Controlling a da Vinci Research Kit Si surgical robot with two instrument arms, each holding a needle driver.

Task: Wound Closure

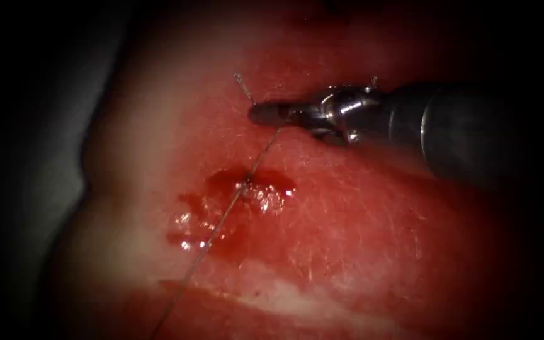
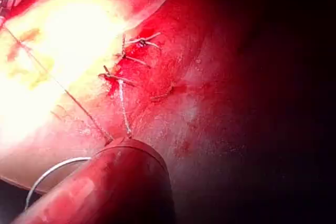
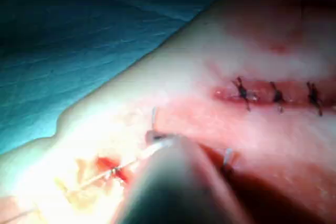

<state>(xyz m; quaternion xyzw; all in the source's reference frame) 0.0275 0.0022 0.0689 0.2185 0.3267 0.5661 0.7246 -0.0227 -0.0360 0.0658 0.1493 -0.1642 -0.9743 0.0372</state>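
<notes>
Nearest the endoscope, thread (image 1: 221, 220) is running up from the lower edge, crossing a pool of red fluid (image 1: 234, 201) on the tissue (image 1: 360, 226). Beyond it, the right tool (image 1: 272, 113) is reaching in from the right with its jaws closed on the thread; a short thread end (image 1: 243, 88) is sticking up just past the tip. In the left wrist view the needle (image 2: 50, 174) is curving out from behind the left shaft (image 2: 115, 187), not in the tissue, and I cannot tell how the left tool's jaws are standing. Farther off, knotted stitches (image 3: 275, 95) are sitting along the cut (image 3: 283, 94).
</notes>
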